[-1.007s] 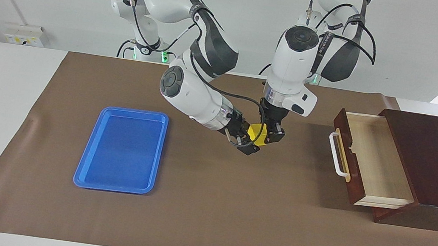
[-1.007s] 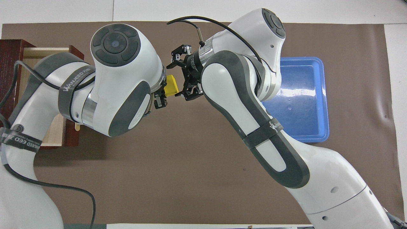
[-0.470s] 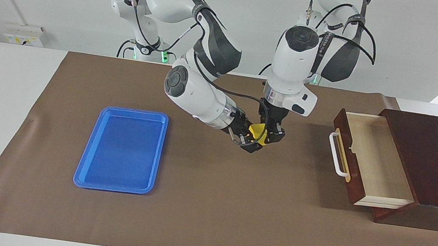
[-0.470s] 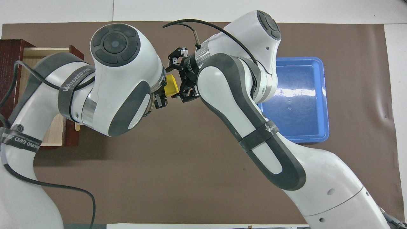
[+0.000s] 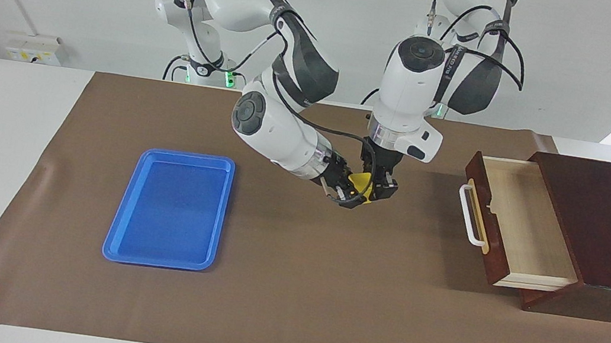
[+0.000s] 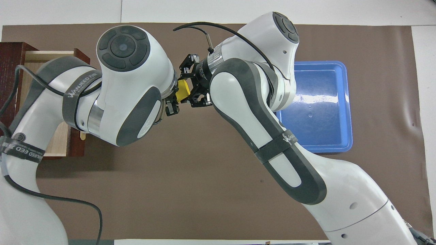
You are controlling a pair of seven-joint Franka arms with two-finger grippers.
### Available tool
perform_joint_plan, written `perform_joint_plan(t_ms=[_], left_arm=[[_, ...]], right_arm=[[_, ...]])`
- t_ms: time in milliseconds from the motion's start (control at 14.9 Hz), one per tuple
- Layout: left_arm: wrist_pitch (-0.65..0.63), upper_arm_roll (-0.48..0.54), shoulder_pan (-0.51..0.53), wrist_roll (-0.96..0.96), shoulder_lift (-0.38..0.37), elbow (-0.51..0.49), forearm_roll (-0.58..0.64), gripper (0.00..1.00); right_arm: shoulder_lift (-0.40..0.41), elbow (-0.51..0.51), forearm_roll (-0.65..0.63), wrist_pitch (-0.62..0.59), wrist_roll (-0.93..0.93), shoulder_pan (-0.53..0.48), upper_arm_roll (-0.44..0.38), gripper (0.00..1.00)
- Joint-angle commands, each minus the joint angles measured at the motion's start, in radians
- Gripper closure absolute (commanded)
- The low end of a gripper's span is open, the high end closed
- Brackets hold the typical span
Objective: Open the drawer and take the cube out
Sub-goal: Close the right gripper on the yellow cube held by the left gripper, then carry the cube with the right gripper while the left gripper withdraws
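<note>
The left gripper [image 5: 376, 190] hangs in the air over the brown mat [image 5: 289, 289] near the middle of the table, pointing straight down, its fingers clamped on the yellow cube [image 5: 362, 181], which is raised off the mat. The right gripper [image 5: 351, 195] comes in sideways from the right arm's end, tilted down, and its fingers are closed on the same cube from the side, so both grippers grip it at once. In the overhead view the cube [image 6: 183, 91] shows as a small yellow wedge between the left arm's big white wrist and the right gripper [image 6: 189, 91], whose black links splay out on either side of it. A second ago the right gripper stood with its fingers wide apart just beside the cube, and more of the yellow face showed; half a second ago it had slid in around the cube, part closed; now it has shut on it, and only a sliver of yellow is left in sight in the facing view. The left gripper has kept its grip throughout and has hardly shifted. The drawer [image 5: 519, 225] stands pulled out of its dark wooden box [image 5: 609, 220] at the left arm's end of the table, its pale inside bare, its white bar handle [image 5: 471, 214] facing the middle of the table, unchanged from before. The blue tray [image 5: 171, 209] lies flat on the mat toward the right arm's end, well apart from the grippers, in the same place as before.
</note>
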Motion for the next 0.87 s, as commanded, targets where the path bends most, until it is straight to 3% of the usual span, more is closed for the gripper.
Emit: perform_joint_plan(t_ms=[0, 67, 134, 269, 604, 806], left_arm=[[0.013, 0.014, -0.01, -0.004, -0.026, -0.033, -0.016, 1.0], [0.013, 0.014, -0.008, -0.002, -0.026, -0.033, -0.016, 0.95], [0.013, 0.014, -0.008, 0.004, -0.026, -0.033, -0.016, 0.74], [0.009, 0.014, -0.007, 0.01, -0.026, -0.031, -0.013, 0.0], [-0.048, 0.017, 0.042, 0.082, -0.041, -0.033, -0.009, 0.0], [-0.076, 0.017, 0.131, 0.187, -0.069, -0.092, -0.009, 0.0]], right_arm=[[0.005, 0.012, -0.021, -0.003, -0.006, -0.005, 0.0, 1.0], [0.005, 0.013, -0.02, -0.002, -0.006, -0.008, 0.0, 1.0], [0.005, 0.013, -0.018, -0.003, -0.006, -0.013, 0.0, 1.0], [0.005, 0.013, -0.01, -0.005, -0.004, -0.024, 0.001, 1.0], [0.001, 0.013, -0.006, -0.005, -0.026, -0.073, 0.001, 1.0], [-0.021, -0.03, 0.011, -0.025, -0.084, -0.186, 0.006, 1.0]])
